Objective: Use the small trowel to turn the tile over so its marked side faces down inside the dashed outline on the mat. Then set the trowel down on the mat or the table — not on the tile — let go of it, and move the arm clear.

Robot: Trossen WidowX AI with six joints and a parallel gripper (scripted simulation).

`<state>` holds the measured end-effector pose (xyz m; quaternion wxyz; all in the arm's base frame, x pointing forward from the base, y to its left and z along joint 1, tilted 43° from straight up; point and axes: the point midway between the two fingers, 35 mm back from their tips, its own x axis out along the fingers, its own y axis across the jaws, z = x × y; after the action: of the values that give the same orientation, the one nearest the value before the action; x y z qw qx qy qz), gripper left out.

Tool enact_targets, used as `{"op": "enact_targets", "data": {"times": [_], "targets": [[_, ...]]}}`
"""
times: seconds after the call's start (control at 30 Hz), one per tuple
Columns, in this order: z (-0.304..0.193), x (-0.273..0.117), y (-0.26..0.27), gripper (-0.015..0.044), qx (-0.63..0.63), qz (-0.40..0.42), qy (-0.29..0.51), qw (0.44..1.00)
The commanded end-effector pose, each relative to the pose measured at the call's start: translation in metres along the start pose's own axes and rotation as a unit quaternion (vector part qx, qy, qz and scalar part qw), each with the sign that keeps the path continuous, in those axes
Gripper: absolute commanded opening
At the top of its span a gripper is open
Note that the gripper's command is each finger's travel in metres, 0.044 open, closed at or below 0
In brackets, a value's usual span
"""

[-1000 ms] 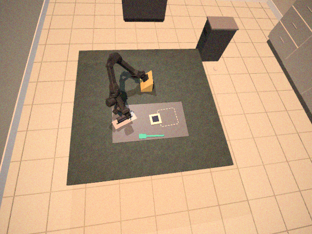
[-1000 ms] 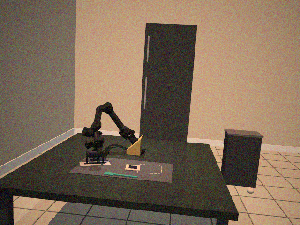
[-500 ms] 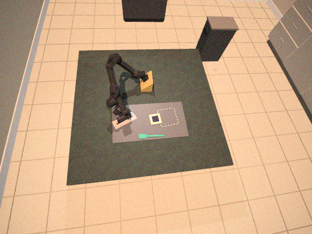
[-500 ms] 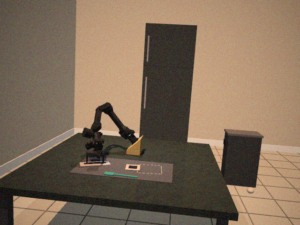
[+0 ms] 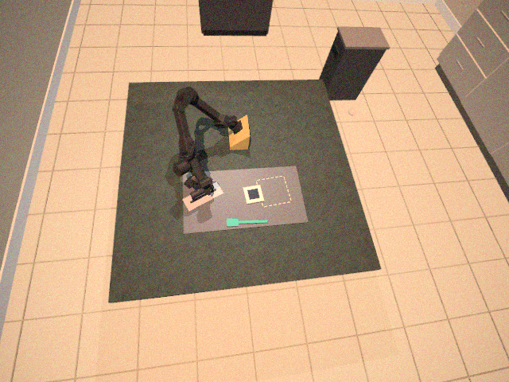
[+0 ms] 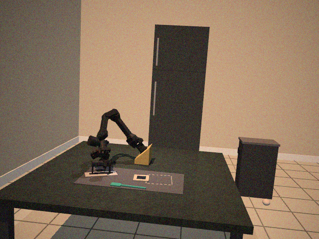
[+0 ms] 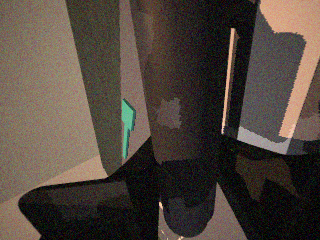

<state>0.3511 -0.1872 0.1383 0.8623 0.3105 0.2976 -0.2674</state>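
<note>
The trowel, a pale flat plate point(image 5: 194, 203) point(image 6: 88, 174) with a raised dark bar handle, lies at the mat's left end. My gripper point(image 5: 203, 192) point(image 6: 101, 166) point(image 7: 177, 134) is shut on that handle. In the wrist view the handle stands between the two fingers. The tile point(image 5: 253, 193) point(image 6: 140, 177) lies flat on the grey mat point(image 5: 226, 177) point(image 6: 177, 188), its dark square mark facing up. It lies mostly left of the dashed outline point(image 5: 283, 177) point(image 6: 172, 179), overlapping its left side. The tile is not visible in the wrist view.
A green flat-bladed tool point(image 5: 232, 222) point(image 6: 115, 184) point(image 7: 128, 116) lies along the mat's front, its thin handle pointing right. A yellow wedge point(image 5: 239, 140) point(image 6: 144, 158) stands behind the mat, close beside the arm's base. The dark table point(image 5: 246, 263) point(image 6: 128, 204) extends around the mat.
</note>
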Motion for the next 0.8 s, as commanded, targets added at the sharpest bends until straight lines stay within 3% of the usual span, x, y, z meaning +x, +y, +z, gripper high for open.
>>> {"op": "enact_targets", "data": {"times": [0.0, 0.33, 0.53, 0.77], "targets": [[0.001, -0.001, 0.001, 0.0, 0.001, -0.001, -0.002, 1.0], [0.0, -0.038, 0.046, 0.0, 0.001, 0.001, 0.001, 1.0], [-0.002, -0.035, 0.047, 0.0, 0.002, -0.001, -0.003, 1.0], [-0.025, -0.003, 0.062, 0.0, 0.017, -0.014, -0.05, 0.999]]}}
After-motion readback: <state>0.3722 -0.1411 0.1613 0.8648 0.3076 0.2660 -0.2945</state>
